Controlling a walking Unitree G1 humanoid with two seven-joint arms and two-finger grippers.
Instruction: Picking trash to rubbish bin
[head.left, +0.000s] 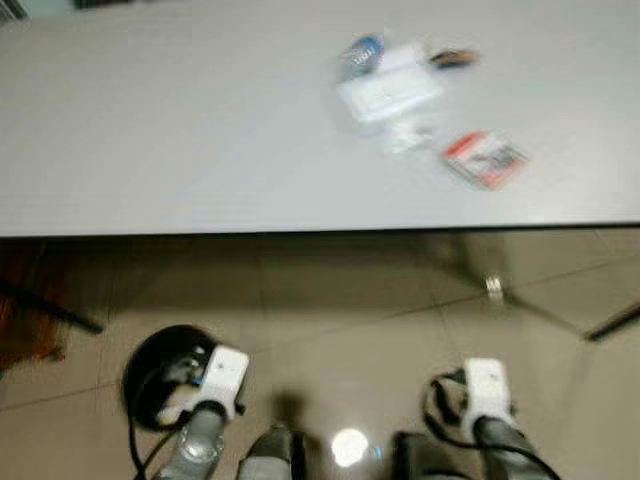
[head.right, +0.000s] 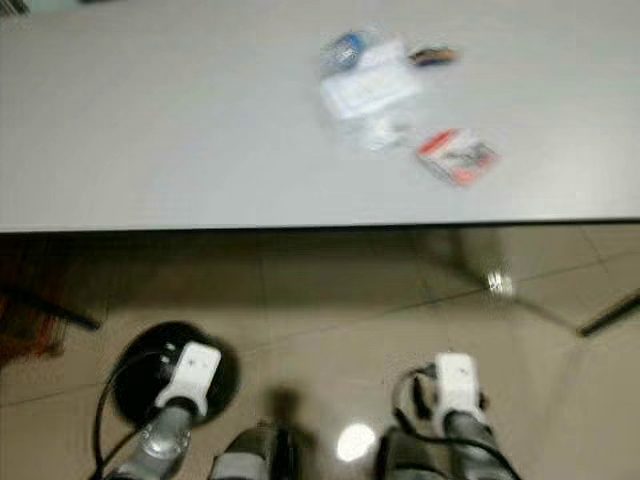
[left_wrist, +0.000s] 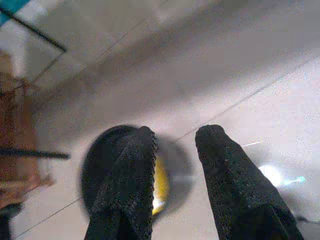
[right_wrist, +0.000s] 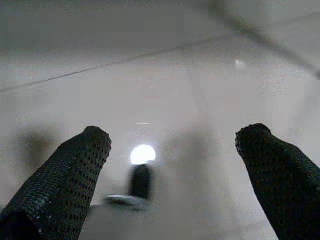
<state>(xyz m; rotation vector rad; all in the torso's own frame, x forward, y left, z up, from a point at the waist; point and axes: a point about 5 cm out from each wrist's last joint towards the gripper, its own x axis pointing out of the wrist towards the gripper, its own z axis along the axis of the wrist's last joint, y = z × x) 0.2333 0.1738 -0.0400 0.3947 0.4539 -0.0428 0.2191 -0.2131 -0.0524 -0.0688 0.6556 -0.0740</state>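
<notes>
left gripper (left_wrist: 172, 170) hangs low over the tiled floor (head.left: 350, 330), fingers (left_wrist: 127, 185) a narrow gap apart, holding nothing. directly beyond its fingertips sits the round black rubbish bin (left_wrist: 100, 165) (something yellow shows inside it). in the head views the bin (head.left: 155, 375) stands on the floor at the robot's left, partly behind the left wrist.

right gripper (right_wrist: 172, 135) also hangs over bare floor, fingers (right_wrist: 75, 165) spread wide, nothing between them; a bright light reflection lies on the tile beyond.

trash lies well apart from both grippers, up on the grey table (head.left: 150, 130), toward its far right part. blurred, so detail is rough: a clear plastic bottle with blue label (head.left: 362, 52) touching a white wrapper or box (head.left: 390, 90), a small dark item (head.left: 455, 58) just beside that, a crumpled clear scrap (head.left: 408, 135) nearer the robot, and a red-and-white packet (head.left: 485, 158) off to the right.

table's near edge runs across between grippers and trash. under it, angled metal table legs (head.left: 495, 285) on the right; brown wooden furniture (head.left: 25, 300) at the left edge.
</notes>
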